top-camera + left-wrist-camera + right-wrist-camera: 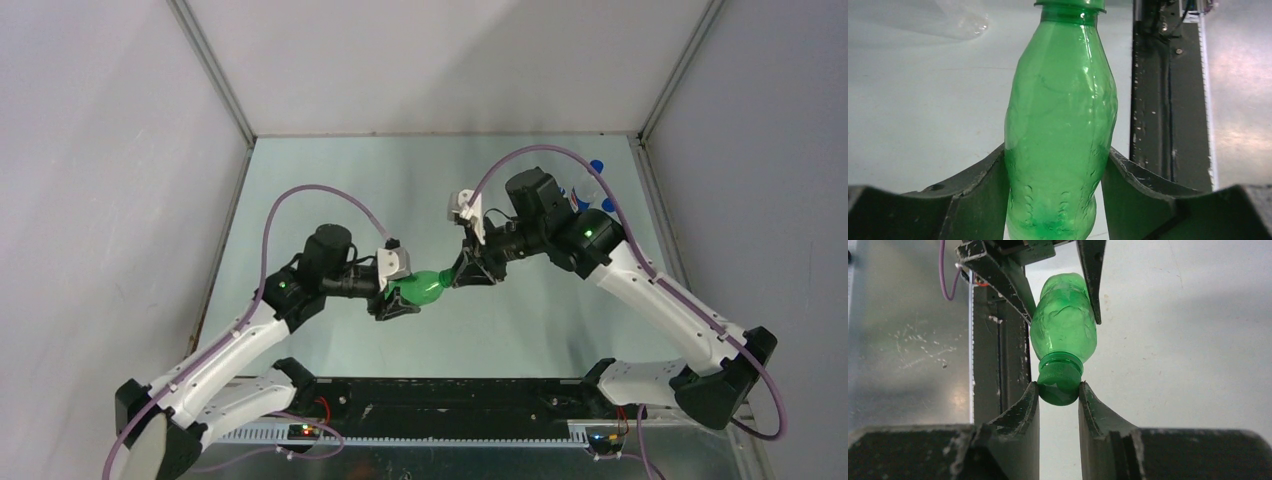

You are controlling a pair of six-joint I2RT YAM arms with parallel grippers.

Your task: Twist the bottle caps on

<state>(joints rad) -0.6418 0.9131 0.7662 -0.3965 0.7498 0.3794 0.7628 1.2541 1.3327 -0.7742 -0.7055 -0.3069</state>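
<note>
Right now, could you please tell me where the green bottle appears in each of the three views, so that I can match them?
Top external: the green bottle is at centre, lying between the left end effector and the right end effector.
Left wrist: it fills the middle, with its base nearest and its neck at the top edge.
Right wrist: it sits upper centre, with its dark green cap nearest the camera.
Shared landmark: the black base rail.
</note>
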